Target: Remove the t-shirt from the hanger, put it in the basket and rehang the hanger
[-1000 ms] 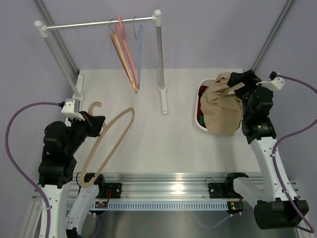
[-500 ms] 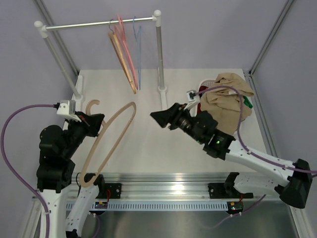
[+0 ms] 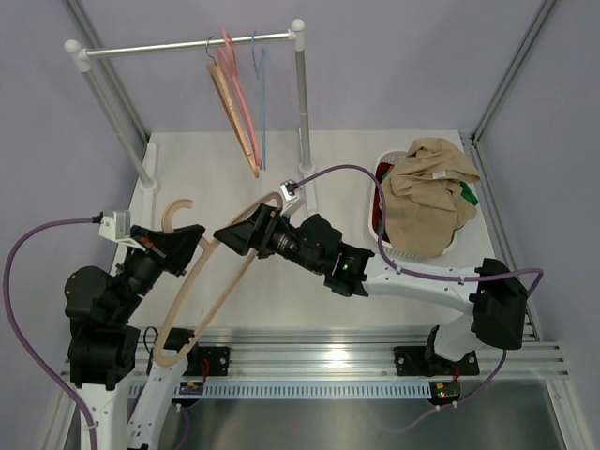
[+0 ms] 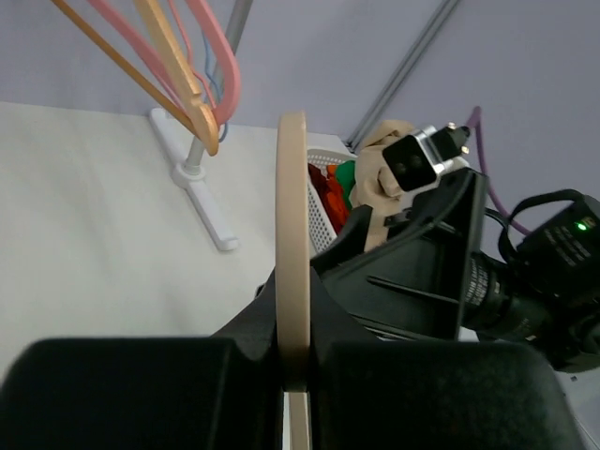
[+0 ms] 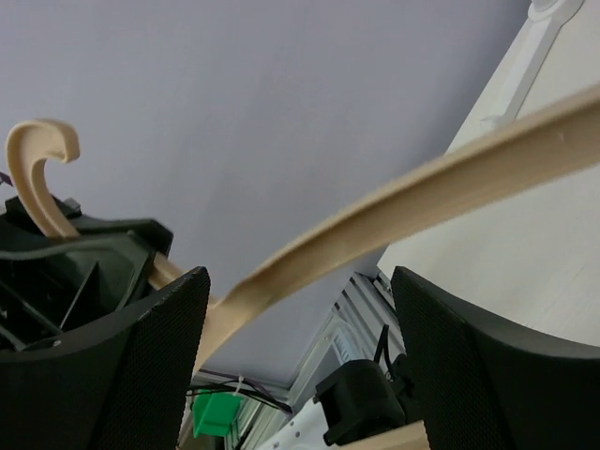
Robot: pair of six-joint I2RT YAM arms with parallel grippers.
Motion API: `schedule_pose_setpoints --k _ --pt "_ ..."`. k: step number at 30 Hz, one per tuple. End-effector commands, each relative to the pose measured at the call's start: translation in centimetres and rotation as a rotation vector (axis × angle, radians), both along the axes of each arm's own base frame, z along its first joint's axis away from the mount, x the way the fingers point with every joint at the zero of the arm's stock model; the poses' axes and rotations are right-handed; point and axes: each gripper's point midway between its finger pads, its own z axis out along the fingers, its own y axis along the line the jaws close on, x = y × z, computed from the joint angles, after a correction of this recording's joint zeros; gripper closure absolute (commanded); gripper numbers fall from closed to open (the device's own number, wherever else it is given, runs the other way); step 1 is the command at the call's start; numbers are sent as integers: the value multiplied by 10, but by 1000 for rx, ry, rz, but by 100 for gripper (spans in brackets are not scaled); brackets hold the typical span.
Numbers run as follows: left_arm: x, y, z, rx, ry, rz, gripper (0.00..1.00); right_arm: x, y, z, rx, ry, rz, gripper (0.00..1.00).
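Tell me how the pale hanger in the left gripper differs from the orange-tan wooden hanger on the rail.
The pale hanger is clamped in the left gripper, slanting over the table; the wooden hanger hangs from the rail. The pale hanger is light beige, the wooden hanger darker orange-tan. The right gripper, jaws open, straddles the pale hanger; no gripper is near the wooden hanger. Both carry no clothing.

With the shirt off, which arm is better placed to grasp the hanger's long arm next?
Right. Its open gripper straddles the hanger, so it only needs to close. The left gripper is shut on the hanger near the hook.
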Motion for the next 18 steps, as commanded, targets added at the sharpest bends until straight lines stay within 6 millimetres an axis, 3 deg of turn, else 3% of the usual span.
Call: schedule_pose_setpoints --k 1,5,8,9,10,13,14,16,18 --pt "-19 -15 21 -21 -94 -111 100 13 3 44 135 0 -71 16" --pt "-26 -24 13 22 -104 -181 100 17 12 40 134 30 -67 30" --pt "-30 -32 1 53 -97 -247 100 12 17 32 157 73 -34 51" --pt "-31 -34 -2 58 -93 -267 100 12 14 27 169 79 -40 60" --pt "-34 -37 -5 68 -94 -295 100 11 11 28 188 96 -41 74" --pt "-39 -43 -14 80 -86 -348 100 9 2 29 216 102 -47 95" --pt "-40 -44 -16 81 -80 -361 100 8 -1 31 230 113 -49 98" --pt "-39 -47 -22 79 -54 -389 84 8 -10 36 269 115 -62 100" --pt "-39 -49 -26 77 -41 -408 77 10 -22 44 313 117 -85 100"
